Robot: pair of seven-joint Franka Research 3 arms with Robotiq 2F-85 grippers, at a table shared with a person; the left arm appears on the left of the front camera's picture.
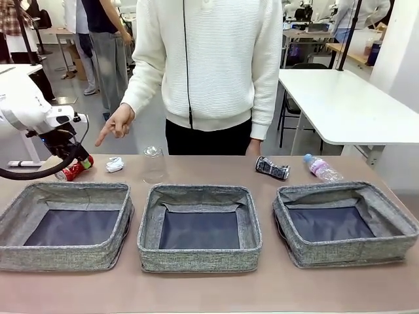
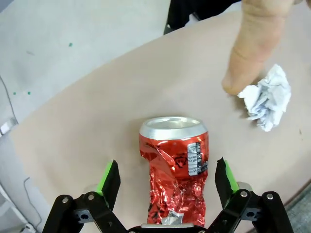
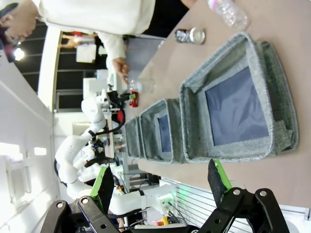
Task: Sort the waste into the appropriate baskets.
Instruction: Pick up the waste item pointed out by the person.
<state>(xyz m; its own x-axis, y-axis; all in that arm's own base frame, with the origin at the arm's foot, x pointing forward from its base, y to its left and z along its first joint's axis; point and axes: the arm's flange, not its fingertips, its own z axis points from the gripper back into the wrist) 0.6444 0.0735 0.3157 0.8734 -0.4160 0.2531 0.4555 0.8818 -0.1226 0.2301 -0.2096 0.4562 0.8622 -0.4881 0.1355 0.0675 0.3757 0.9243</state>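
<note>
Left arm (image 1: 26, 108): comes in from the left side, wrist bent down and forward.
Left end effector (image 2: 167, 170): lowered, jaws wide apart, green pads (image 2: 104, 177) facing each other, clamped on nothing.
Right end effector (image 3: 160, 172): jaws wide apart, rolled sideways, holding nothing.
Person's hand (image 1: 116, 124): index finger (image 2: 252, 48) stretched downward, pointing; other fingers curled in.

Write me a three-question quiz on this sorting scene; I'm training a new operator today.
1. True or false: the left gripper is shut on the crushed red can.
2. How many of the three grey baskets hold waste?
3. Which of these lies nearest the person's pointing hand? A) white paper wad B) small clear bottle C) dark crushed can
Key: 1 false, the jaws stand open astride it; 2 zero; 3 A.
</note>
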